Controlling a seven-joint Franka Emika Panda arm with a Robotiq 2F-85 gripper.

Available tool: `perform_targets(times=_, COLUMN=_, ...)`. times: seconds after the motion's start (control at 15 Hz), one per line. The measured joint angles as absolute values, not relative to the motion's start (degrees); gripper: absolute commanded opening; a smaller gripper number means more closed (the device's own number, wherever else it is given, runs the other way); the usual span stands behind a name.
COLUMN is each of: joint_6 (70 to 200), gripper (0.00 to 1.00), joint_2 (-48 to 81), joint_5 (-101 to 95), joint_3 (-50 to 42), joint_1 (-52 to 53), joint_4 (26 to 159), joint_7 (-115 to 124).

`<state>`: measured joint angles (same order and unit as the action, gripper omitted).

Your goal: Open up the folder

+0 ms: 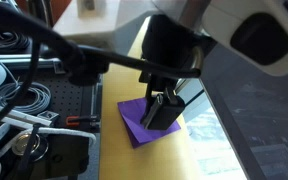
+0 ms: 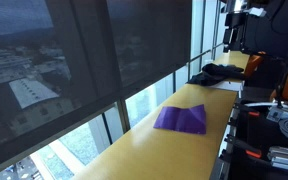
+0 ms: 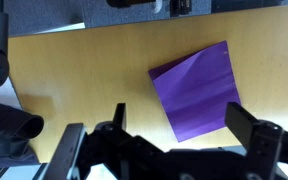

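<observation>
The purple folder (image 1: 136,124) lies flat and closed on the yellow table (image 1: 124,75). It also shows in an exterior view (image 2: 181,119) and in the wrist view (image 3: 196,85), turned at an angle to the table edges. My gripper (image 1: 164,105) hangs over the folder's far right part and hides part of it. In the wrist view the gripper (image 3: 179,128) is open and empty, its two black fingers either side of the folder's lower corner. I cannot tell how high above the folder it is.
Cables and black equipment (image 1: 19,110) crowd one side of the table. A dark bundle (image 2: 214,72) lies further along the table (image 2: 154,145) by the window (image 2: 94,60). A white sheet (image 3: 59,28) sits at the table's far edge.
</observation>
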<state>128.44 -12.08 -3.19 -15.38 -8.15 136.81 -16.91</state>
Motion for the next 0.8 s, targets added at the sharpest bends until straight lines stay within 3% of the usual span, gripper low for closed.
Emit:
perform_targets(times=0.4, joint_6=128.81, gripper=1.0, joint_2=-12.08, joint_5=-2.56, joint_3=-14.01, joint_1=-7.92, joint_4=137.54, joint_7=-16.66)
perform_targets(times=0.8, joint_6=137.06, gripper=1.0, joint_2=-10.39, joint_5=3.64, joint_3=-9.35, joint_1=-4.0, joint_4=140.96, joint_7=-13.01)
